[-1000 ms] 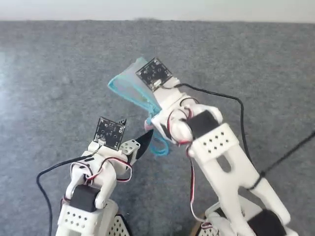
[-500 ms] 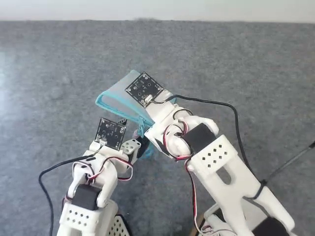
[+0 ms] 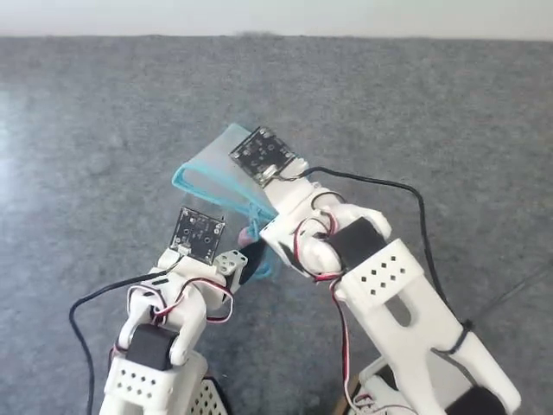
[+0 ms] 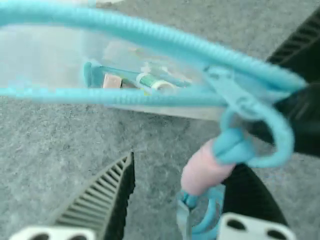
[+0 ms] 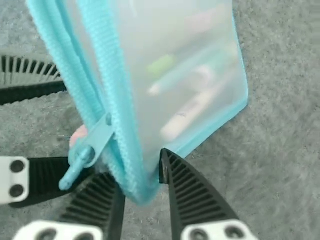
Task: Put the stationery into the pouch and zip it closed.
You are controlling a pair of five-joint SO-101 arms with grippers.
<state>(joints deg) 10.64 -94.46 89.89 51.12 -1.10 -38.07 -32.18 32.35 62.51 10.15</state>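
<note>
**Zip step: pull not yet gripped**

Pouch point(image 3: 212, 164) between both grippers, stationery point(image 4: 135, 80) inside, mouth open. R gripper point(image 5: 137, 172) clamped on pouch end by zip. L gripper point(image 4: 182, 175) fingers apart, pink pull point(image 4: 205, 170) between. Pinch pull, draw straight along teeth, keep R firm. Grey felt mat point(image 3: 449, 112); pale wall point(image 3: 276, 17) behind.

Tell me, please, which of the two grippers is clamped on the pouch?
The right gripper: its jaws are shut on the zipper end of the pouch. The left gripper stands open, its fingers apart on either side of the pink zipper pull.
</note>
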